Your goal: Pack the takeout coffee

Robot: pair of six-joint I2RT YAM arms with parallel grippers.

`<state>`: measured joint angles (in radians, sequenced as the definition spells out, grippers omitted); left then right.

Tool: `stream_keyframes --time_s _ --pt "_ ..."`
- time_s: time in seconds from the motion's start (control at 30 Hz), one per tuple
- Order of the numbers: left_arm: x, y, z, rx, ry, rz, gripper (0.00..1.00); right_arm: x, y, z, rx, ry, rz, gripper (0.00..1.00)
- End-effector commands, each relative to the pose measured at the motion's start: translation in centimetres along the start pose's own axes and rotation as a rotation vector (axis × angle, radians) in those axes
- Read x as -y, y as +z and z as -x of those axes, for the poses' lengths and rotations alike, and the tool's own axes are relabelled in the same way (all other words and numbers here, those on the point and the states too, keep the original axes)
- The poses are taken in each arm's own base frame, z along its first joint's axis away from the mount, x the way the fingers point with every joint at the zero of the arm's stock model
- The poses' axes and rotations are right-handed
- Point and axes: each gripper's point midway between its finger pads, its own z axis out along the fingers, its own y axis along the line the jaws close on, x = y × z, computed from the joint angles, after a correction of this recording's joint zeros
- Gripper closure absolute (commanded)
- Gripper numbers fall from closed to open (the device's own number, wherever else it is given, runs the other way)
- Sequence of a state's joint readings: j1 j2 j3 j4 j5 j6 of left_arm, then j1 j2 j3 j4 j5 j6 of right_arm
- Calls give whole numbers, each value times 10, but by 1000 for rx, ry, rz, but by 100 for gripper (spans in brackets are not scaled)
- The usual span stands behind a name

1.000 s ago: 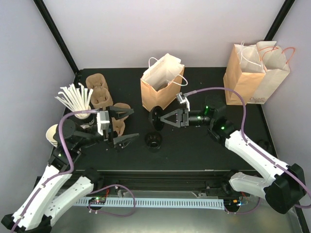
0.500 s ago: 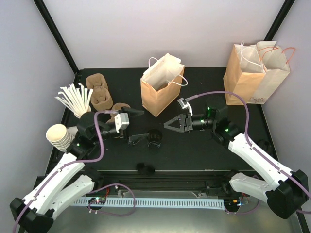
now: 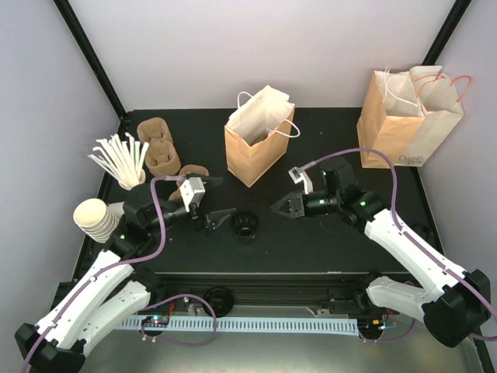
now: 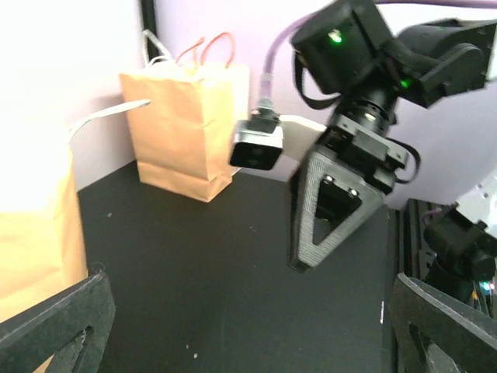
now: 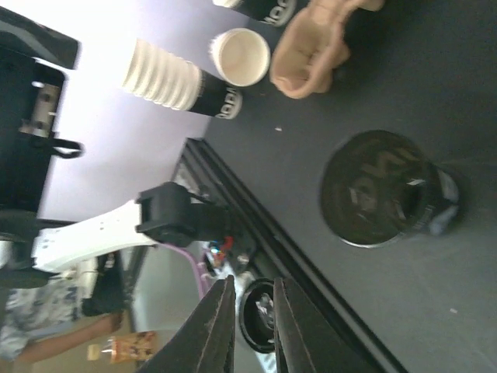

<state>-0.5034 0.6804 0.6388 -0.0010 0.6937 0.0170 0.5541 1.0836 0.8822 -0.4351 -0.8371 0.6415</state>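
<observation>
The takeout coffee (image 3: 245, 225), a black disc from above, stands on the black table between my two grippers. In the right wrist view its open top (image 5: 384, 190) lies ahead and to the right of my fingers. My left gripper (image 3: 218, 199) is wide open and empty, just left of the cup, not touching it; its fingers fill the bottom corners of the left wrist view (image 4: 248, 330). My right gripper (image 3: 277, 207) is empty, its jaws a narrow gap apart (image 5: 255, 281), a short way right of the cup. It also shows in the left wrist view (image 4: 334, 210).
An open brown bag (image 3: 260, 144) stands behind the cup, another bag (image 3: 408, 116) at the back right. Pulp carriers (image 3: 159, 148), white sticks (image 3: 120, 159) and stacked lidless cups (image 3: 97, 217) sit on the left. A loose black lid (image 3: 217, 298) lies below the table's front edge.
The black lid at my right gripper's tips has dropped off the table's front edge. My right gripper drew back right and narrowed. My left gripper swung in beside the cup.
</observation>
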Motion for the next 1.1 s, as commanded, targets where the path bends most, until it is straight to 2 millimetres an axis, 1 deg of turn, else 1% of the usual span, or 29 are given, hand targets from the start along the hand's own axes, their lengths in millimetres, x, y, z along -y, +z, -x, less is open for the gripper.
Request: stream_keyframes --time_s 0.0,0.13,0.17,0.2,0.23,0.3,0.4,0.43,0.5,0.57,0.63,0.8,0.87,0.93,1.07 --pt "-25 -14 3 -37 -222 199 1 42 1 -12 -18 -28 -169 82" --pt "-36 -35 -10 -134 -388 357 1 53 6 -15 -25 -35 -204 82" --pt "-36 -42 -20 -187 -448 396 1 54 7 -14 -26 -37 -207 82" --pt "-39 -49 -27 -218 -509 449 1 54 7 -14 -26 -41 -211 82" --pt "-38 -53 -34 -248 -571 474 1 55 7 -14 -26 -46 -216 82" --pt "-32 -61 -53 -319 -700 507 1 58 8 -13 -29 -51 -228 82" --pt "-22 -75 -94 -457 -887 584 1 60 10 -13 -36 -56 -235 82" --pt "-18 -81 -110 -508 -947 616 1 61 10 -14 -39 -58 -235 82" --pt "-9 -88 -134 -587 -1029 642 1 63 11 -15 -41 -57 -236 81" --pt "-3 -96 -152 -659 -1072 673 3 63 12 -16 -43 -59 -233 81" --pt "2 -98 -168 -717 -1104 680 8 64 13 -16 -44 -59 -231 80" --pt "10 -94 -204 -766 -1188 662 24 64 14 -17 -47 -63 -228 80" --pt "12 -95 -215 -781 -1208 668 27 65 14 -18 -49 -62 -229 80" --pt "13 -101 -226 -816 -1212 697 26 66 14 -19 -52 -63 -230 80" --pt "16 -110 -242 -896 -1220 737 17 68 16 -20 -55 -62 -231 80"
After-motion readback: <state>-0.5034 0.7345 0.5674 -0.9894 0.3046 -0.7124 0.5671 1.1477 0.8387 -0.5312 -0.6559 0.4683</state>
